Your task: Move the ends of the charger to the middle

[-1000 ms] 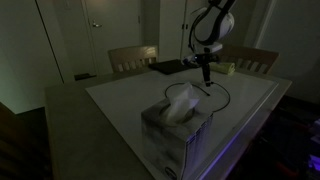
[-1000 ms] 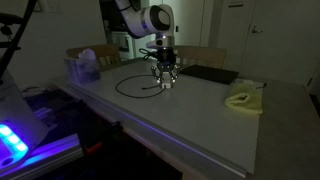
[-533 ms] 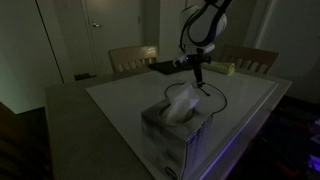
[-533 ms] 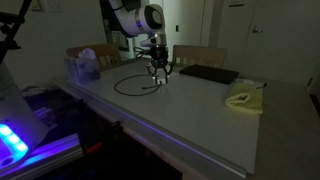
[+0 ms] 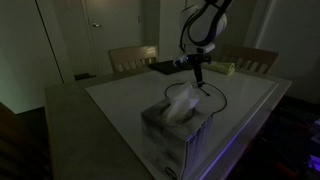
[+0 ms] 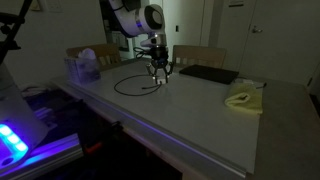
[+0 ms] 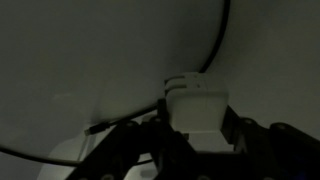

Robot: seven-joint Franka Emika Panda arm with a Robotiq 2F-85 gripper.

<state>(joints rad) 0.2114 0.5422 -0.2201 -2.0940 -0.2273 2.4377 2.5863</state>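
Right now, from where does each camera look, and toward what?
In an exterior view: behind the tissue box, facing across the table toward chairs; arm and jaws show.
In an exterior view: low beside the table, facing the charger loop; arm shows.
Wrist view: looks down at the plug between the jaws.
Both exterior views share tissue box, charger and arm.

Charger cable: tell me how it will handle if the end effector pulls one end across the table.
Probably floppy: the cable lies in a loose loop, so the rest should trail behind. Likely light, being so thin. The blocky white plug in the end effector probably offers a firmer hold than bare cord.
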